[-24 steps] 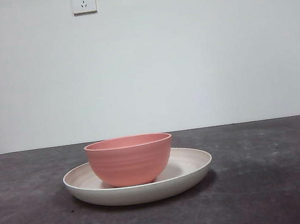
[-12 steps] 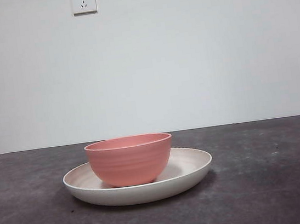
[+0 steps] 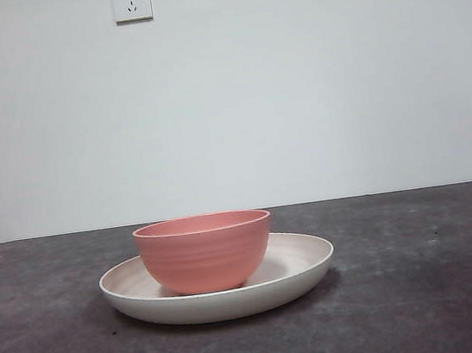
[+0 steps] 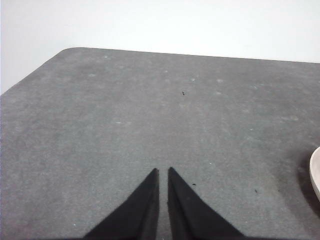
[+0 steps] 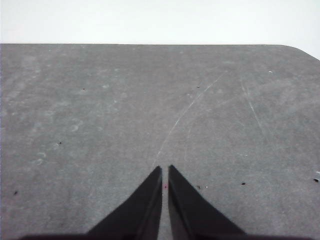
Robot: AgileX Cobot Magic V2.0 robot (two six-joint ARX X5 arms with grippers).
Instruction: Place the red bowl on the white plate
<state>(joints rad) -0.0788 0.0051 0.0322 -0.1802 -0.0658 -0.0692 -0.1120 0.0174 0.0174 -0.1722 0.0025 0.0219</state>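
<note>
The red bowl (image 3: pixel 204 252) stands upright inside the white plate (image 3: pixel 305 267) on the dark table in the front view. No arm shows in the front view. My left gripper (image 4: pixel 163 172) is shut and empty above bare table; a sliver of the plate's rim (image 4: pixel 316 175) shows at the edge of the left wrist view. My right gripper (image 5: pixel 165 170) is shut and empty above bare table, with neither bowl nor plate in its view.
The dark grey table (image 3: pixel 425 291) runs back to a white wall with a power socket (image 3: pixel 131 0) high up. The table's rounded far corners show in both wrist views.
</note>
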